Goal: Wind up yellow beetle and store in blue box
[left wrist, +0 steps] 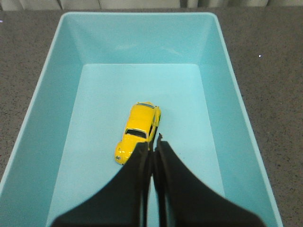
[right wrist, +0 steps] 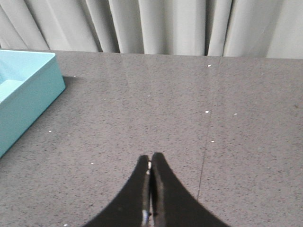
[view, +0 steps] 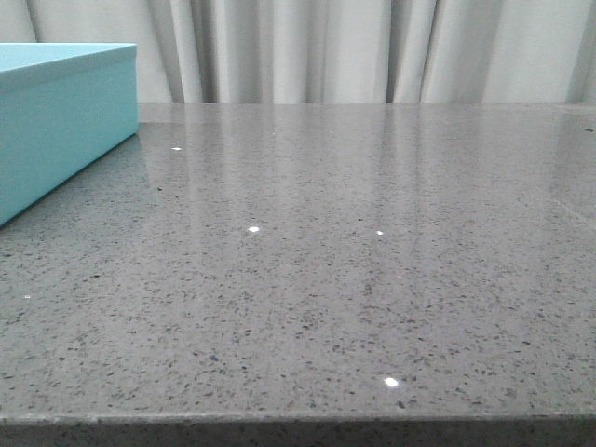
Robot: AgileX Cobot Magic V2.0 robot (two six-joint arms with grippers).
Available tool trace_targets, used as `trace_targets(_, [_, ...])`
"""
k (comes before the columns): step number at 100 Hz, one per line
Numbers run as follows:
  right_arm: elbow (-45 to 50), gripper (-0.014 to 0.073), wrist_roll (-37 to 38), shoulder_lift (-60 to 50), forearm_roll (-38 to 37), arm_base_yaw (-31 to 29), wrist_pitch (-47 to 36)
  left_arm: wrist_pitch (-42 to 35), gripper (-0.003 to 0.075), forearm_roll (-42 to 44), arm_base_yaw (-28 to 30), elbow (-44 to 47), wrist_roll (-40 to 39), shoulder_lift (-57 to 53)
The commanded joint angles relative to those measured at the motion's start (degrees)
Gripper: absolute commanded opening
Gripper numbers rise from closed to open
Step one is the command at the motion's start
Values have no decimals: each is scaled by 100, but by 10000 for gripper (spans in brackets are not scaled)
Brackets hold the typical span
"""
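The yellow beetle (left wrist: pixel 137 131) lies on the floor of the open blue box (left wrist: pixel 47 71), seen in the left wrist view. My left gripper (left wrist: pixel 152 144) hangs over the box with its jaws together and nothing between them; its tips sit just above the car's near side. The box shows as a turquoise block at the far left of the front view (view: pixel 58 119) and at the left edge of the right wrist view (right wrist: pixel 22 100). My right gripper (right wrist: pixel 150 158) is shut and empty above bare grey table, well to the right of the box. No gripper shows in the front view.
The grey speckled stone table (view: pixel 354 279) stretches from the box to the right, with its front edge near the camera. Pale curtains (view: pixel 372 47) hang behind the table's far edge.
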Motion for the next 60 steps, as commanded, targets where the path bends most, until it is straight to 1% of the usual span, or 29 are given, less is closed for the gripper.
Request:
trace_targets(1, [121,-68,-59,-187,-280,14,-731,-713,-20,-122,3,294,16,-548])
trace_targets(21, [1077,-68,-59,-871,-404,14,-1575,-1143,-20,-122,3,1249,113,-1619])
trace_targets(28, [1440,-68,-59,-1124,-531,14,-1871,-1271,-20,-122,3,1581,267,-1919])
trace_targets(38, [1985,-68,-59,-1534,-752,14,-2242,-1387,-20,-122,3,2032,285,-2367])
trace_targets(60, [2651,-68,-59,-2214,-794,14,-2421,-1617,-20,-131,3,2721,285,-3164])
